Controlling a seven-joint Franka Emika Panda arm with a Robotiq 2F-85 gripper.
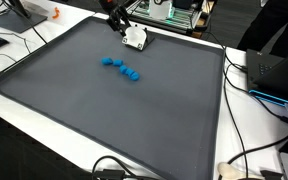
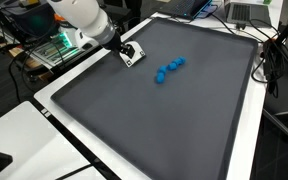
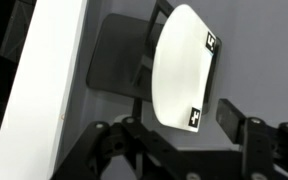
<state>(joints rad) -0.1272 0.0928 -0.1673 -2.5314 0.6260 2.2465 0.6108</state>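
A white curved object with small black square markers (image 3: 179, 70) lies on the dark grey mat (image 1: 104, 110) near its far edge. It shows in both exterior views (image 1: 135, 38) (image 2: 131, 54). My gripper (image 3: 184, 112) hangs beside it, at one end, fingers spread, and the right finger stands clear of its edge. The gripper also shows in both exterior views (image 1: 122, 24) (image 2: 120, 47). A cluster of small blue pieces (image 1: 121, 68) (image 2: 169, 68) lies near the middle of the mat, well apart from the gripper.
The mat lies on a white table (image 1: 246, 120) with raised edges around it. Cables (image 1: 249, 150) trail along one side. An electronics rack (image 2: 56, 47) stands behind the arm, a laptop (image 2: 246, 12) at a corner, an orange item (image 1: 54, 14) at the back.
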